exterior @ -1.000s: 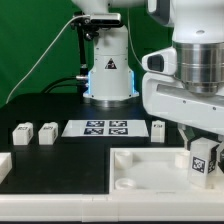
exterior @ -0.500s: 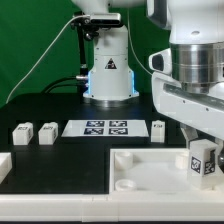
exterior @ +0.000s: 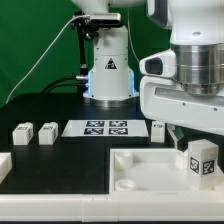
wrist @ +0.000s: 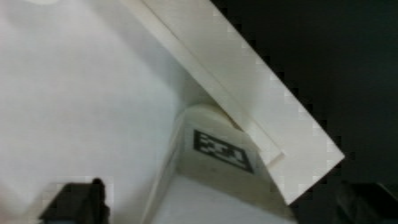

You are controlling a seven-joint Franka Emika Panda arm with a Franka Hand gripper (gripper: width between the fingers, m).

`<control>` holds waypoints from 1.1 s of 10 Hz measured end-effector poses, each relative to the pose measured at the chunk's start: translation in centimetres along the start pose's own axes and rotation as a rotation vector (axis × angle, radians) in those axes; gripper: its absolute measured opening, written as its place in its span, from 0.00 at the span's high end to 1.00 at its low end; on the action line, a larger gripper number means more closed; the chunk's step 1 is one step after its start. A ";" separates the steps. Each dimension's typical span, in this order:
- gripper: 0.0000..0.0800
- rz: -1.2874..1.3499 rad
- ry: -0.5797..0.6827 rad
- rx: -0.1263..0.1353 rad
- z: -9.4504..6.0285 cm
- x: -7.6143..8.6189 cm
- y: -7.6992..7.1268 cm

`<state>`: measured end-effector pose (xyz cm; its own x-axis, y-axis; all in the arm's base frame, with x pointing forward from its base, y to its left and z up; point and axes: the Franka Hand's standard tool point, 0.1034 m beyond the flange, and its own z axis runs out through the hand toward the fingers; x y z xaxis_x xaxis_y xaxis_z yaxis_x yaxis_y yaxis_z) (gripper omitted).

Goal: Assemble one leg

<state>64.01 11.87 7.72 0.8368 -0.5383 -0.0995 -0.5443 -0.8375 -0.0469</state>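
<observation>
My gripper (exterior: 198,143) hangs over the near right corner of the large white panel (exterior: 135,165) on the exterior view's right. It is open around a leg (exterior: 203,160), a small white block with a black-and-white marker, standing upright at that corner. In the wrist view the leg (wrist: 222,155) runs between the jaws against the panel's corner (wrist: 89,100). One dark fingertip (wrist: 75,200) shows beside it; the other is lost against the dark table. Whether the leg's lower end sits in the corner socket is hidden.
Two more legs (exterior: 22,132) (exterior: 47,131) stand on the black table at the left and a third (exterior: 158,128) just right of the marker board (exterior: 97,127). A white block (exterior: 3,165) sits at the left edge. The arm's base (exterior: 108,75) stands behind.
The hand has turned a little one way and then back in place over the corner. The leg has turned slightly with it and stays at the same spot.
</observation>
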 end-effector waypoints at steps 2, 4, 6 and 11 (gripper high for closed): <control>0.19 -0.273 -0.006 -0.011 0.0 0.0 0.0; 0.19 -0.524 -0.009 -0.041 -0.4 0.2 -0.1; 0.19 -0.725 -0.011 -0.045 -0.4 0.3 -0.1; 0.30 -0.897 -0.005 -0.042 -0.2 0.5 0.2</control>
<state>64.32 11.43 7.86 0.9463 0.3199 -0.0469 0.3162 -0.9459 -0.0726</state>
